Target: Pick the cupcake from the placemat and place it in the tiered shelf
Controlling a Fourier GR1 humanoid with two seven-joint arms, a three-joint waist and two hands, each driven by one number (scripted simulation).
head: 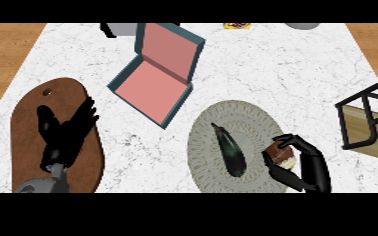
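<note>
Cupcake (281,156) sits at the right edge of the round placemat (203,145), and my right hand (310,165) is curled round it, thumb and fingers closed on its sides, hiding much of it. My left hand (65,130) rests open over the wooden board (29,115), holding nothing. The tiered shelf (359,122) stands well apart at the table's (295,65) right edge, only partly in view. I judge the risk lies in the lift and carry: the cupcake could tip or slip if my fingers sit unevenly. The dark eggplant (231,150) lies just beside it, so a low sweep might nudge it. The shelf's black frame could also catch the cupcake on entry.
</note>
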